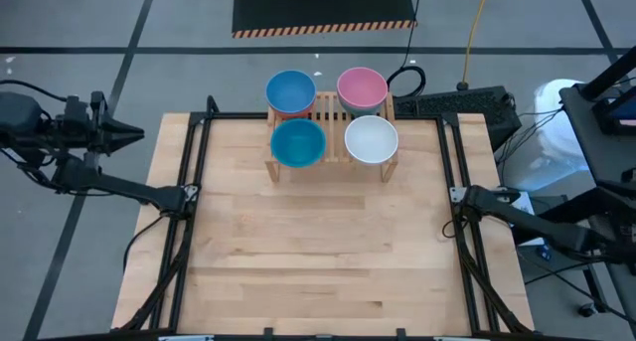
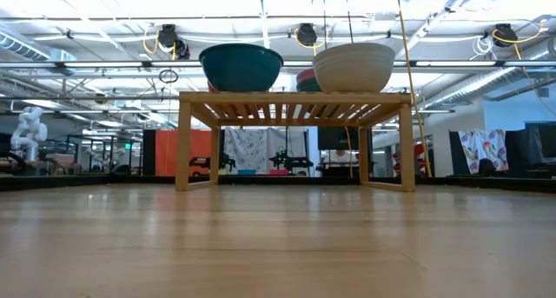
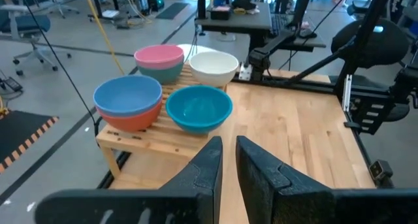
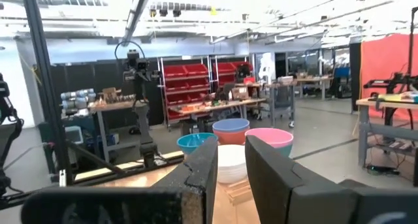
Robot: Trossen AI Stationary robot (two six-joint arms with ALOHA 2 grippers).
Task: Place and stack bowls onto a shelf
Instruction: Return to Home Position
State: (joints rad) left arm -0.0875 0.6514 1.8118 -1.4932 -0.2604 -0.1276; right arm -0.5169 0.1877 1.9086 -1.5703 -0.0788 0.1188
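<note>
The shelf (image 1: 331,110) stands at the table's far middle with the bowls on its slats. The light blue bowl (image 3: 127,93) is nested in the red bowl (image 3: 130,119) at the far left. The pink bowl (image 3: 159,54) is nested in the dark green bowl (image 3: 164,71) at the far right. The teal bowl (image 1: 298,142) and the white bowl (image 1: 371,139) stand singly on the near side. My left gripper (image 3: 228,145) hangs off the table's left edge, facing the shelf, with a narrow gap between its fingers. My right gripper (image 4: 230,145) waits off the right side, also narrowly open.
The light-wood tabletop (image 1: 318,252) stretches from the shelf to the near edge. Black frame rails (image 1: 189,212) run along its left and right sides. A black box and cables (image 1: 457,100) lie just beyond the far right corner.
</note>
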